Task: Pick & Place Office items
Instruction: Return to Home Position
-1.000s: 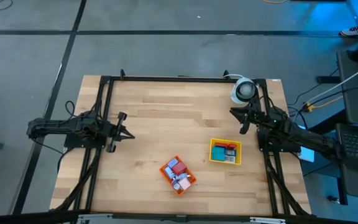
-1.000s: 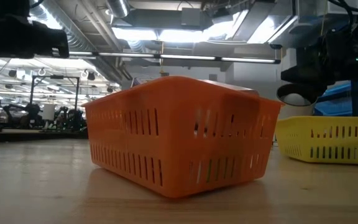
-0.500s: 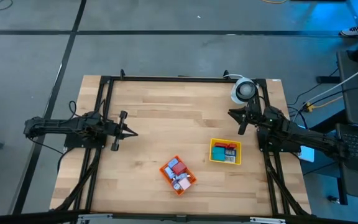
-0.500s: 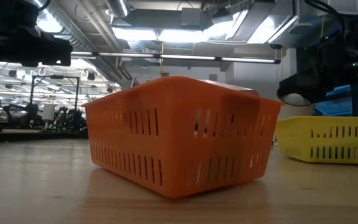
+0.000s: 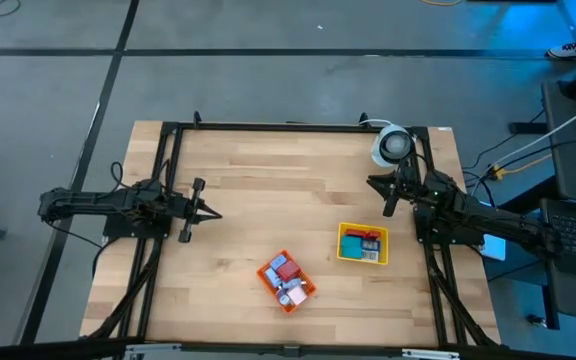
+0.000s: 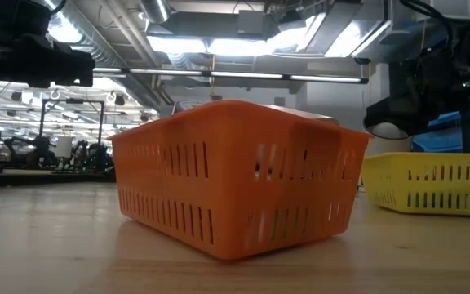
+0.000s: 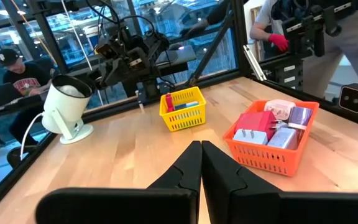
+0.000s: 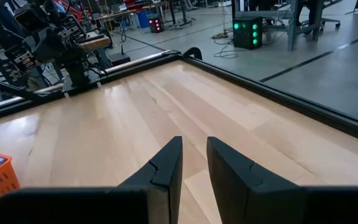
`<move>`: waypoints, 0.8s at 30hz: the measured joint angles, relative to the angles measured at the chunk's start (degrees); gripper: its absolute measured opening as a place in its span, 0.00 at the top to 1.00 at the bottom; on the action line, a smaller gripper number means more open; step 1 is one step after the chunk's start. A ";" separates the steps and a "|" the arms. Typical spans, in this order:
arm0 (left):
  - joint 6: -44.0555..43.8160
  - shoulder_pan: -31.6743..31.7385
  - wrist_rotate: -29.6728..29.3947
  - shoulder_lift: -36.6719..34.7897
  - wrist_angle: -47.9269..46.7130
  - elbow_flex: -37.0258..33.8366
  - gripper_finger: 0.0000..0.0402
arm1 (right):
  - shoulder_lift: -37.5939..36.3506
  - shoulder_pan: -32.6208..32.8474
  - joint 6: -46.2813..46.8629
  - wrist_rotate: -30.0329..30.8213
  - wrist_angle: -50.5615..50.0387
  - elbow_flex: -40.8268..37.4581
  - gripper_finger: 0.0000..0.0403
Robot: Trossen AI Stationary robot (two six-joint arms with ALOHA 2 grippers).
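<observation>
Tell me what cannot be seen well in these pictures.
Low view: the orange basket hides the office items inside it; the edge cuts off the yellow basket.
High view: those in the yellow basket are too small to count.
Right wrist view: the edge cuts the orange basket.

Orange slotted bin point(image 6: 235, 188) w/ red, pink, lilac items point(image 7: 253, 124); yellow slotted bin point(image 6: 431, 184).

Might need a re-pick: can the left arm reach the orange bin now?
Probably yes: only bare table lies between the shut left gripper and the orange bin, and the bin's top is open.
</observation>
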 joint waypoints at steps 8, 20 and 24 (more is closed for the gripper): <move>0.00 -0.02 0.02 0.00 0.03 0.00 0.99 | 0.00 0.00 0.00 0.00 0.00 0.00 0.80; 0.00 -0.01 0.02 0.00 0.04 0.00 0.98 | 0.00 0.00 0.00 0.00 0.00 -0.02 0.80; 0.00 -0.01 0.02 0.00 0.04 0.00 0.99 | 0.00 0.00 0.00 0.00 0.00 -0.02 0.80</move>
